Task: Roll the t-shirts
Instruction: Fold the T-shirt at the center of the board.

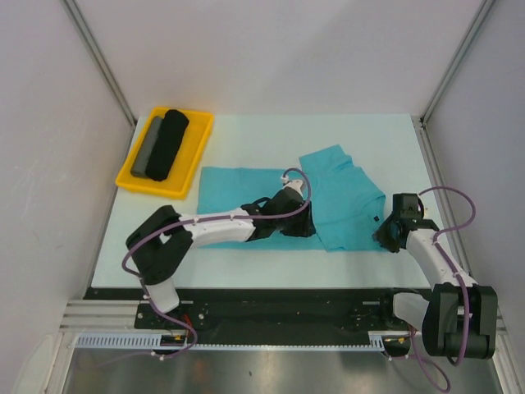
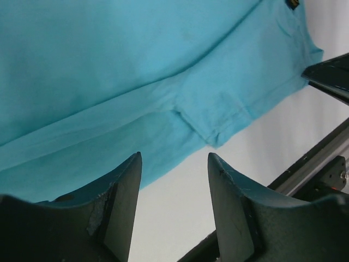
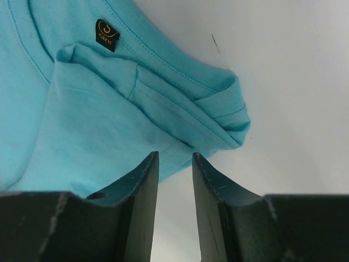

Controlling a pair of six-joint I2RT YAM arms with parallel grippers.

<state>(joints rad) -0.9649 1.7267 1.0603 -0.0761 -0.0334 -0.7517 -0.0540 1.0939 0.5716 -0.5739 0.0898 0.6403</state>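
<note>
step: pre-roll, we hover at t-shirt [image 1: 349,201] edge | left fingers [image 2: 122,207] apart, empty | right fingers [image 3: 142,202] narrowly apart, empty | next: probably pinch edge together

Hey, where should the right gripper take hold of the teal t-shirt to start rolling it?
Probably the folded corner of the t-shirt at its collar end, coming in low from the right with the right gripper: layers stack there into a thick ribbed edge facing its open jaws.

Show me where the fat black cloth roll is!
In the top view, the black fabric roll lies in the yellow plastic tray at the far left, beside a thinner grey fabric roll, up-left of the teal t-shirt.
</note>
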